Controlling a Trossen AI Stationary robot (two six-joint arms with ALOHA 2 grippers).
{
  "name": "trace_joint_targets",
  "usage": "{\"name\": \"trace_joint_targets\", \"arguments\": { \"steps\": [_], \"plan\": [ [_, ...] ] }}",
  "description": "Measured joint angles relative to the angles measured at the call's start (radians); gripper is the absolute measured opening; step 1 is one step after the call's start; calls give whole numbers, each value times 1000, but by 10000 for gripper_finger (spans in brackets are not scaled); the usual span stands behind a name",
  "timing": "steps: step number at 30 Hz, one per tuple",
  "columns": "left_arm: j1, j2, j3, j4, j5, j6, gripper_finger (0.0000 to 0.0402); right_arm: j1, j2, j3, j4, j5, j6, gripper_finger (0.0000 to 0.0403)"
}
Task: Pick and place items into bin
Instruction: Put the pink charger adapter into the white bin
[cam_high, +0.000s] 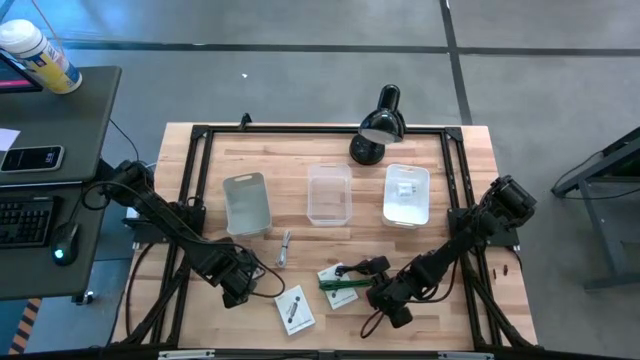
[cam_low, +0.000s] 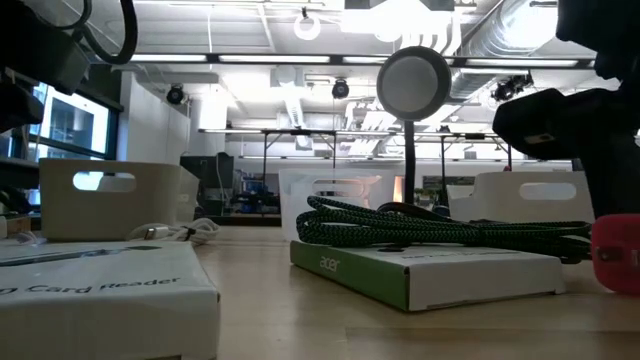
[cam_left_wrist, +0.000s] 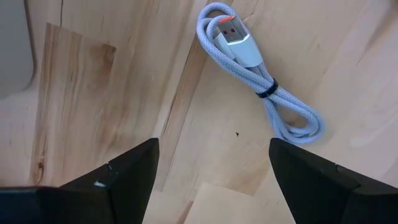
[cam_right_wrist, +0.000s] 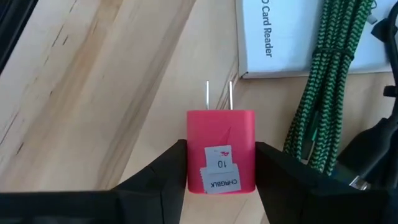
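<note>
Pink plug (cam_right_wrist: 221, 151) — two prongs, white sticker.

We see three translucent plastic bins (cam_high: 329, 194) in a row behind the small white boxes (cam_high: 295, 309) and the coiled green braided cable (cam_high: 341, 284).

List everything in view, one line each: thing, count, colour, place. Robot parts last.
bins: three, translucent to white, in a row across the table's middle.
desk lamp: one, black, far edge of the table.
white cable: one, coiled, on bare wood ahead of the left end effector.
card reader boxes: two, white, near edge.
green braided cable: one, coiled, lying on a green-edged white box.
pink charger plug: one, between the right end effector's fingers.
left end effector: open, above the wood.
right end effector: closing on the pink charger plug.
</note>
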Motion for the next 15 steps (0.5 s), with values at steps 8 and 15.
{"name": "trace_joint_targets", "arguments": {
  "steps": [8,15],
  "plan": [
    [0,0,0,-14,0,8,291,1,5,-2,-3,-6,98,163],
    [0,0,0,-15,-12,26,291,3,5,-2,4,-3,215,156]
  ]
}}
